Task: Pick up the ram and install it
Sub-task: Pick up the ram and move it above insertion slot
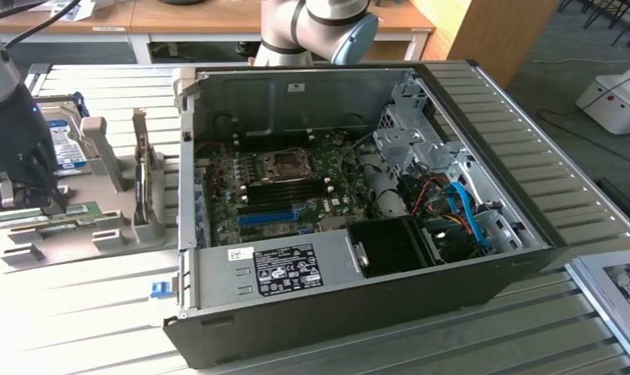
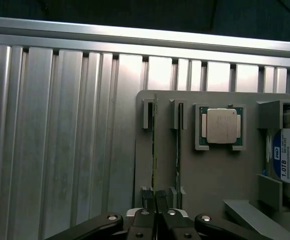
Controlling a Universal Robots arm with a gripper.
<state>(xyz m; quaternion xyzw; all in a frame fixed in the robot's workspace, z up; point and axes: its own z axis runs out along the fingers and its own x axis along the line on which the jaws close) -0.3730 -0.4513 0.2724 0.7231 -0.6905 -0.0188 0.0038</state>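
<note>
We find the pincer (image 2: 154, 199) almost closed, nipping the ram (image 2: 154, 145) edge-on near its middle. The ram is held just above its slot in the grey holder (image 2: 214, 175), running straight ahead of the pincer; a second stick (image 2: 178, 150) stands just beside.

Ribbed metal table (image 1: 86, 328), slats running across. Open PC case (image 1: 346, 320) lies on its side mid-table, open side up. Grey holder plate (image 1: 55, 250) sits flat on the slats, just beside the case on the exterior view's left. Small blue piece (image 1: 162, 289) by the case's near corner. Printed sheet (image 1: 617, 289) at the exterior view's right edge.
</note>
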